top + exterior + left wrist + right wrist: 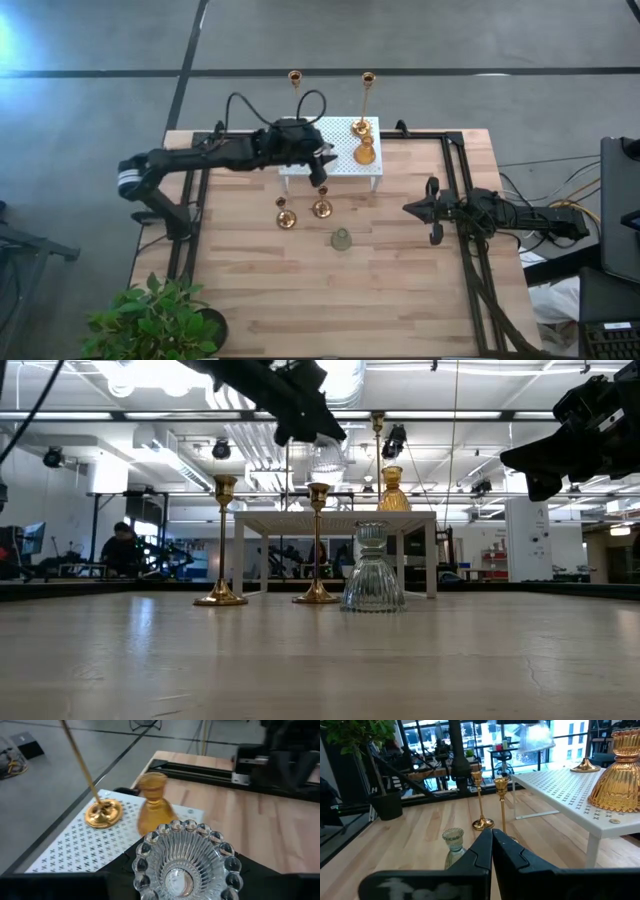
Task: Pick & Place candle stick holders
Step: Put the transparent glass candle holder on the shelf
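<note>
The clear glass holder is held clamped in the left end effector above the white stand, at about 9 o'clock from the amber holder. It is judged rigid, slick and breakable, best gripped around the ribbed body. The right end effector, fingers together and empty, waits at 3 o'clock on the tabletop.

The stand top held another tall stick left of the amber holder and tall stick.
</note>
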Action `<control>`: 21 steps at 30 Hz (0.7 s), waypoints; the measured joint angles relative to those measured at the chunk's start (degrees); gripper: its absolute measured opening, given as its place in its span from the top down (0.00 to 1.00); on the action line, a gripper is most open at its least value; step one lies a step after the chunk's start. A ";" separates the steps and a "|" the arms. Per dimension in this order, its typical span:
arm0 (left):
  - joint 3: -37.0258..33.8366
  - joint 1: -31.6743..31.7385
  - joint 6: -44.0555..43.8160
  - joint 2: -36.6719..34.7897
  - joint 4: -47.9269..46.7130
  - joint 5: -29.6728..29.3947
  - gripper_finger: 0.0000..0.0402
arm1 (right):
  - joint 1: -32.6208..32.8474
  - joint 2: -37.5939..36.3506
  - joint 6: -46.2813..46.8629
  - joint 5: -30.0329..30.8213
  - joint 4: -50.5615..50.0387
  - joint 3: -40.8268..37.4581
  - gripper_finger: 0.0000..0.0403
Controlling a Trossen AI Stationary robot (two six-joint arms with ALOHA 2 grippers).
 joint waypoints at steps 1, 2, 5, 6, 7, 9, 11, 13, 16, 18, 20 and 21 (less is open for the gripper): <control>0.74 0.54 -0.02 0.90 0.25 0.00 0.64 | 0.00 0.00 0.00 -0.02 0.02 0.00 0.98; 1.42 1.12 -0.01 1.72 0.61 -0.02 0.64 | 0.02 -0.02 0.00 -0.06 0.00 0.00 0.98; 3.46 2.81 0.00 4.11 0.64 -0.02 0.64 | 0.01 -0.02 0.00 -0.02 0.01 0.00 0.98; 4.02 3.35 0.00 4.84 1.00 -0.02 0.64 | 0.00 -0.02 0.00 -0.02 0.00 0.00 0.98; 4.58 3.87 0.05 5.59 1.17 -0.04 0.64 | 0.00 -0.02 0.00 -0.02 0.00 0.00 0.98; 5.45 4.82 0.38 6.77 1.74 -0.05 0.64 | 0.02 -0.02 0.00 -0.04 0.02 0.00 0.98; 6.34 5.54 1.25 7.95 1.93 -0.07 0.64 | 0.00 -0.02 0.00 0.01 0.02 0.00 0.98; 7.10 6.19 1.84 9.09 2.13 -0.04 0.64 | 0.02 -0.02 0.00 -0.04 0.00 0.00 0.98; 8.25 7.10 2.58 10.87 2.20 -0.11 0.64 | 0.02 -0.01 0.00 -0.04 0.01 0.00 0.98; 8.90 7.72 2.62 11.97 1.89 -0.20 0.64 | 0.00 -0.02 0.00 -0.02 0.01 0.00 0.98; 9.17 8.39 2.62 12.60 2.33 -0.67 0.64 | 0.02 -0.02 0.00 -0.05 0.01 0.00 0.98; 9.19 8.72 2.61 12.87 2.38 -0.98 0.64 | 0.00 0.00 0.00 0.01 0.02 0.00 0.98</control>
